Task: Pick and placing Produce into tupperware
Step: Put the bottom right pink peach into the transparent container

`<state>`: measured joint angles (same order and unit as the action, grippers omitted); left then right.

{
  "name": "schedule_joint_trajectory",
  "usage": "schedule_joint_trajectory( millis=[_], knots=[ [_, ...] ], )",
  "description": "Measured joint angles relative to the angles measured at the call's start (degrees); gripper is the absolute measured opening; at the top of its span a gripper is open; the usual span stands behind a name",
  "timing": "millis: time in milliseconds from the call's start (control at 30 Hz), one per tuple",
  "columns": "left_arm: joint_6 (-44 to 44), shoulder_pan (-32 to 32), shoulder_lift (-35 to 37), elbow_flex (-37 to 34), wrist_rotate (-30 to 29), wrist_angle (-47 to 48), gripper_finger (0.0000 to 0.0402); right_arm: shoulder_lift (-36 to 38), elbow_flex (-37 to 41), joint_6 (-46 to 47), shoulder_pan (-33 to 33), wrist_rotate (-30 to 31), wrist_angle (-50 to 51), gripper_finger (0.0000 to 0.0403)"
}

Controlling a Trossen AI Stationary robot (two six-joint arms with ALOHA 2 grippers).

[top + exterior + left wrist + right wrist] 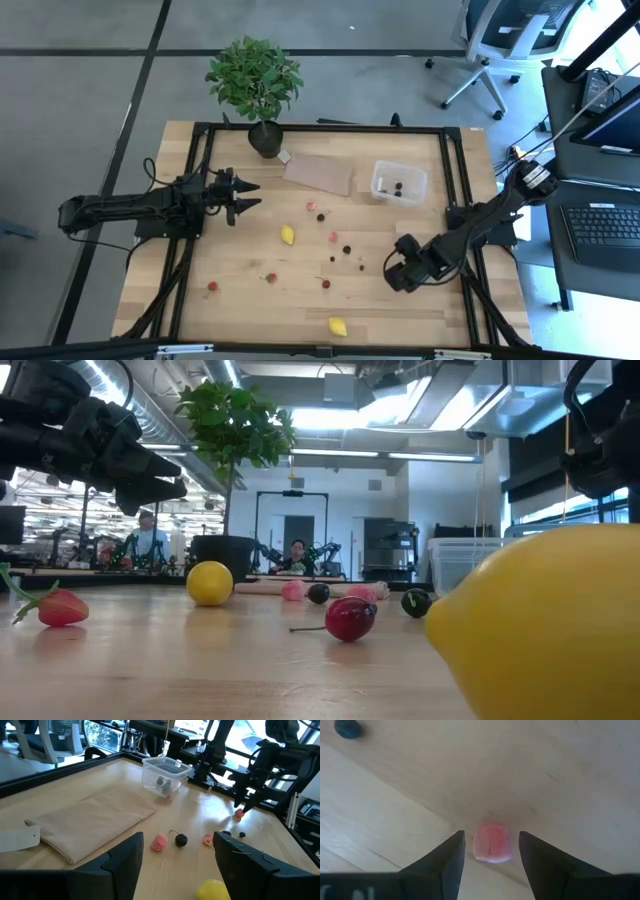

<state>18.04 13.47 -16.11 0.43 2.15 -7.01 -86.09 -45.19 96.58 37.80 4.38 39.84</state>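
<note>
The right gripper (pixel 487 860) is low over the wooden table (pixel 240 300), its fingers open on both sides of a small pink berry piece (pixel 492 842); I think it should go lower and close gently so the piece does not slip. The small clear plastic tub (pixel 398 183), well apart from this berry, holds a few dark pieces. The left gripper (pixel 247 194) waits open, far from the tub.

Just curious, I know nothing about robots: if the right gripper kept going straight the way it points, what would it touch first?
Most likely the pink berry: it sits between the open fingers of the right gripper, on the table.
</note>
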Motion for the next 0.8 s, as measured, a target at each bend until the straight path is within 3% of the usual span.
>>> schedule_joint_trajectory(
  millis=[533,800],
  knots=[
    [0.0,0.0,0.0,0.0,0.0,0.2,0.0231,-5.9,-0.2,-3.8,0.0,-4.7,-2.6,0.0185],
    [0.0,0.0,0.0,0.0,0.0,0.4,0.0231,-5.8,-0.1,-3.6,-0.1,-4.7,-1.7,0.0108]
  ],
)
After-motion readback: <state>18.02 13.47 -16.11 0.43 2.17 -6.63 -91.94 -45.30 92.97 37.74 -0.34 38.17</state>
